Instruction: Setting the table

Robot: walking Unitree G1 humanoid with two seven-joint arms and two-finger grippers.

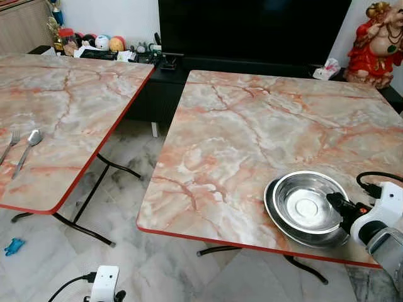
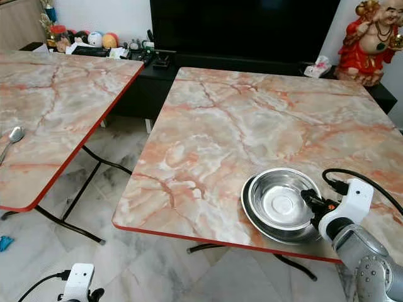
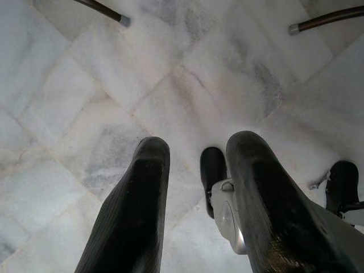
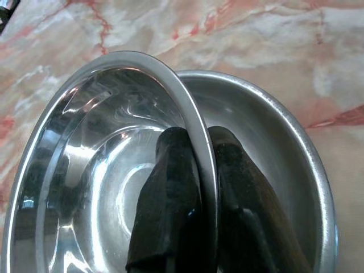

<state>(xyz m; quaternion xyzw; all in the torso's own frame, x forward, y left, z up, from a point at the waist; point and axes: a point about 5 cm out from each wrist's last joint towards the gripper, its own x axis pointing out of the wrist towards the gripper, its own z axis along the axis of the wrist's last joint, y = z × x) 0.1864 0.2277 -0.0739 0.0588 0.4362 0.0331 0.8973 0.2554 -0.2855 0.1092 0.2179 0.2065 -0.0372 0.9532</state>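
Note:
Two nested steel bowls sit near the front right edge of the right marble table [image 1: 252, 126]. The upper bowl [image 1: 308, 202] rests tilted inside the lower bowl [image 1: 277, 220]. My right gripper [image 1: 334, 202] is shut on the upper bowl's rim [image 4: 193, 122], one finger inside and one outside. A fork [image 1: 9, 146] and a spoon [image 1: 30, 143] lie on the left marble table [image 1: 69, 107]. My left gripper [image 3: 193, 193] hangs open low over the tiled floor [image 3: 170, 85].
A gap of tiled floor [image 1: 126, 189] with black table legs separates the two tables. A dark TV cabinet [image 1: 252, 31] stands behind, with small ornaments [image 1: 101, 43] at its left and a red statue [image 1: 376, 44] at its right. A blue scrap [image 1: 12, 246] lies on the floor.

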